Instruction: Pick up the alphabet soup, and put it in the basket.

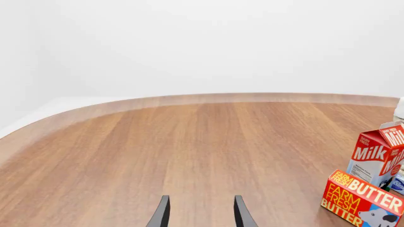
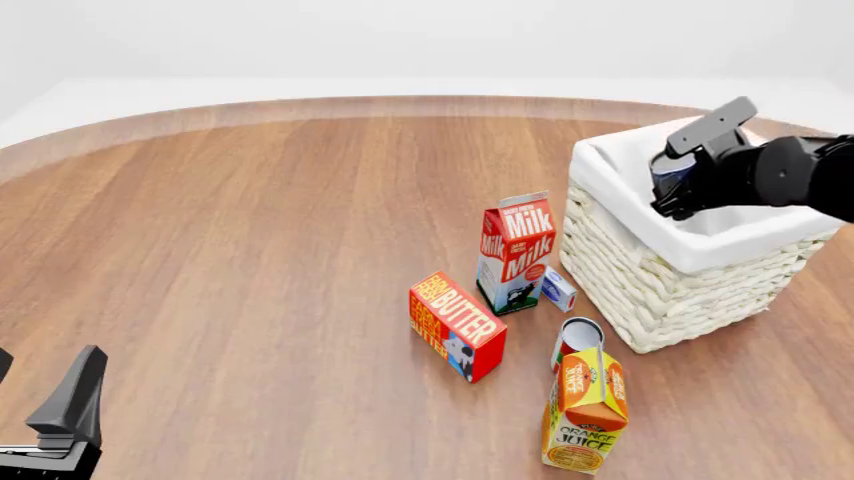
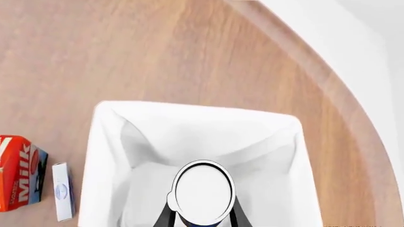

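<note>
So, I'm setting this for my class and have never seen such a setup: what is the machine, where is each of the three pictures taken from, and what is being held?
These are simulator renders of two robot arms at a wooden table. The front view looks down from behind the arms; the other two come from cameras on each wrist. The right gripper holds the alphabet soup can above the open basket. The left gripper is open over bare wood. On the table stand a milk carton, a butter box, an orange juice carton and a red-labelled can.
</note>
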Controlling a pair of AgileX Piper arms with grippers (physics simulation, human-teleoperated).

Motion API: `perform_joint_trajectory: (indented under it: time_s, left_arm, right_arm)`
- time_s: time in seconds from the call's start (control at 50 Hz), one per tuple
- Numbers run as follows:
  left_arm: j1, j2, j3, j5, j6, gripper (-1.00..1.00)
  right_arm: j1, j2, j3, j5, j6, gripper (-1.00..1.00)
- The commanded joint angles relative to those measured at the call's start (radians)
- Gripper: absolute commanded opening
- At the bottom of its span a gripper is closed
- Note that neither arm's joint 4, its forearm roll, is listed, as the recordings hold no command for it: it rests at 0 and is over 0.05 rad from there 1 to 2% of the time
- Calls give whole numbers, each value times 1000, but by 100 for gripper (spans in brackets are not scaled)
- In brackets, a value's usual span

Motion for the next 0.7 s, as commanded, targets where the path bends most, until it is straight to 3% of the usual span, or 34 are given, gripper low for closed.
perform_joint_trajectory:
  time_s: [0.02, 0.28, 0.3, 0.7]
  left_arm:
    - [0, 0, 0, 0, 0, 100]
    - [0, 0, 0, 0, 0, 100]
    - [0, 0, 0, 0, 0, 100]
    - [0, 0, 0, 0, 0, 100]
  right_arm:
    - [-6, 18, -4, -11, 17, -100]
    - [-7, 12, -13, 4, 25, -100]
    - [-11, 10, -17, 3, 25, 100]
    - [-8, -9, -21, 4, 46, 100]
